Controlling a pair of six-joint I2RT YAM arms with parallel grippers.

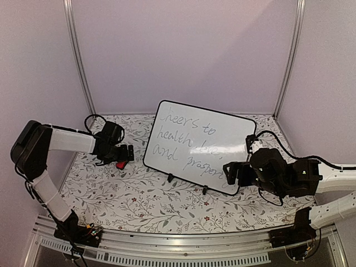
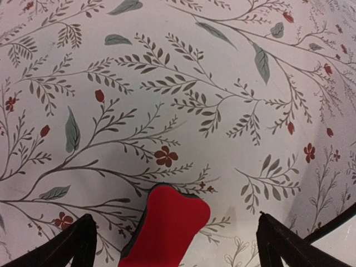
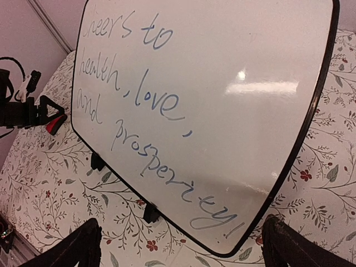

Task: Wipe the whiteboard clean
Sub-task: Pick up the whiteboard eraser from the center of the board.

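Both sets stand wide apart, gripping nothing: left fingers (image 1: 129, 152) just by the red eraser (image 1: 120, 164), right fingers (image 1: 229, 172) near the lower right edge of the whiteboard (image 1: 200, 144), which tilts back mid-surface. Floral surface (image 1: 139, 200) lies open in front; walls (image 1: 183, 50) close behind.

Your overhead view looks down across the whole table (image 1: 139, 200) from behind. Left wrist view hangs close over it; right wrist faces the whiteboard (image 3: 222, 83), shared with overhead.

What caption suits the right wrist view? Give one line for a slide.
Open right gripper faces the white rectangular black-rimmed whiteboard, cursive handwriting unerased, propped on the floral-print table cover.
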